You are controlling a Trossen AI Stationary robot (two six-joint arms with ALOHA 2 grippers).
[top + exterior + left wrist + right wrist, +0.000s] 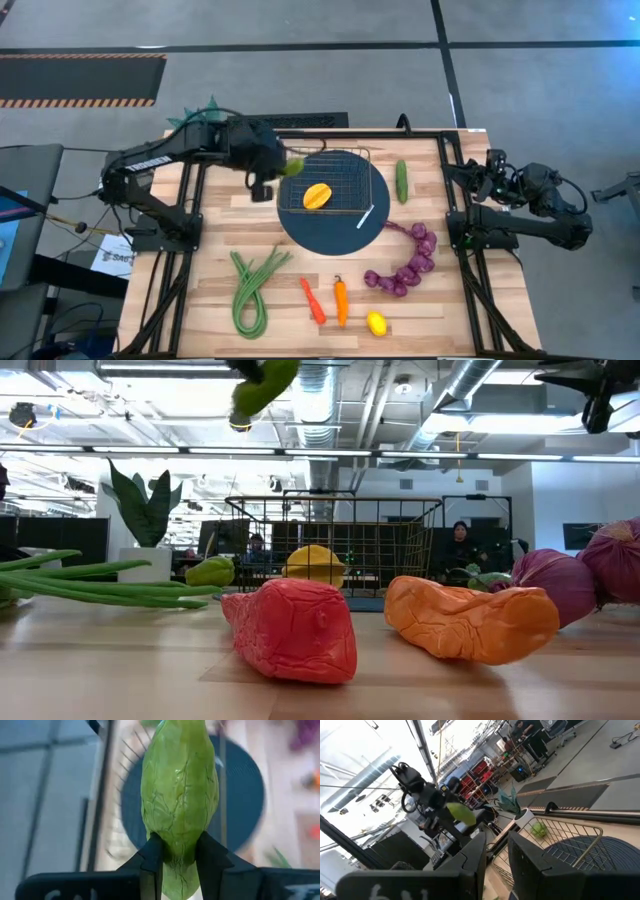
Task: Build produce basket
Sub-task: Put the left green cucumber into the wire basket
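My left gripper is shut on a green fruit and holds it in the air over the left rim of the wire basket. The basket stands on a dark blue round mat with a yellow-orange fruit inside. A second green fruit lies by the basket's far left corner; inside or outside, I cannot tell. Cucumber, a string of purple onions, beans, red pepper, orange pepper and lemon lie on the table. My right gripper waits at the right edge, open by a narrow gap. My left gripper pinches the green fruit between its two fingers at the fruit's narrow end. The fingers lie along the fruit, and most of it sticks out past the fingertips. The fruit is lifted clear, high above the table.
A spiky green plant in a white pot stands past the table's far left corner. A small white stick lies on the mat in front of the basket. Black frame rails run along the table's left and right sides.
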